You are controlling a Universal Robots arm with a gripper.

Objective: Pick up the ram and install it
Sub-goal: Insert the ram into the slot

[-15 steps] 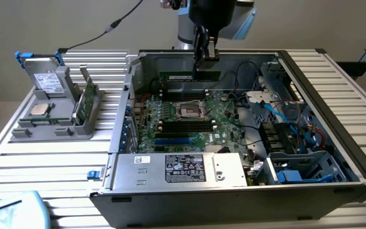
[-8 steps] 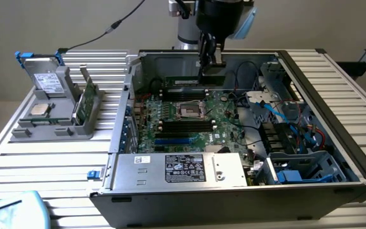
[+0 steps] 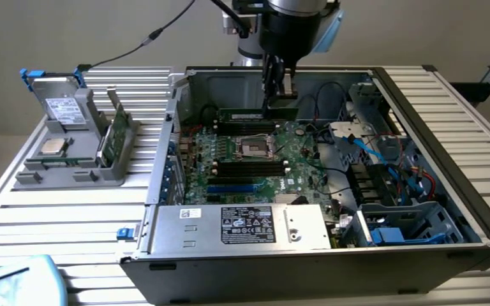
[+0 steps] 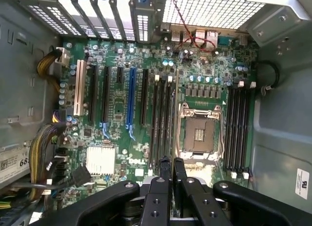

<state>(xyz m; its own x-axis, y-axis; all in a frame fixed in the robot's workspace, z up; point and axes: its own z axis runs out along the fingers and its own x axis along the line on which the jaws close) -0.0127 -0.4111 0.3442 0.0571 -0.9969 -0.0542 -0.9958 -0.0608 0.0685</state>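
The ram [image 3: 245, 115], a thin green stick with black chips, stands on edge over the far bank of memory slots, just behind the CPU socket [image 3: 252, 146] inside the open computer case [image 3: 415, 95]. My gripper [image 3: 273, 105] reaches straight down into the case and is shut on the stick's upper edge, right of its middle. In the wrist view my gripper [image 4: 170, 163] has its black fingertips pressed close together above the dark memory slots [image 4: 161, 118] beside the CPU socket [image 4: 200, 133]. Whether the stick is seated in a slot cannot be told.
On the exterior view's left a grey fixture [image 3: 36, 172] holds a boxy drive [image 3: 64, 111], a silver processor chip [image 3: 53, 146] and another green stick [image 3: 119, 131] on edge. The power supply [image 3: 245, 226] fills the case's front. Cables [image 3: 372, 146] and drive bays [image 3: 402, 223] crowd its right.
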